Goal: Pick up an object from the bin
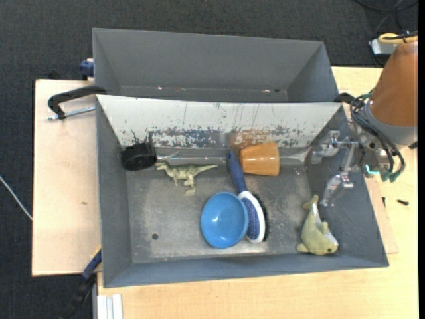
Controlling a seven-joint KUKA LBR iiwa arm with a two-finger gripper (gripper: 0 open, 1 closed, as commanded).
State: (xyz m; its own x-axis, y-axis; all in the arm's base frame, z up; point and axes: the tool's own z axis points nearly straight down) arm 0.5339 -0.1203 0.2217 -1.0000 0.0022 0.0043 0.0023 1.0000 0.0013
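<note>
Soft toy (317,234), olive-green and shaped like a fish or dolphin, lies at the right of the bin (111,205), close to the near wall, with its thin tail pointing toward the far side. By its look it is light and squashy. It should give under pressure rather than slip, and nothing about it seems breakable. The plump body is probably the best place to take hold, across its width, where there is enough stuffing to pinch. The narrow tail is closer to the claw, but it offers less to grip and might fold or pull free.

Robot's claw (334,190) hangs just above and to the far right of the tail, near the bin's right wall. Its metal parts overlap from this angle, so I cannot tell whether it is spread or pressed together. Nothing can be seen held in it, and whether it touches the tail is also unclear.

Everything else lies apart from the toy. A blue bowl (222,221) sits mid-bin with a blue and white brush (253,218) touching its right side. An orange cup (260,159) lies on its side by the far wall. Further left are a pale dinosaur figure (186,172) and a black wheel (137,157).
</note>
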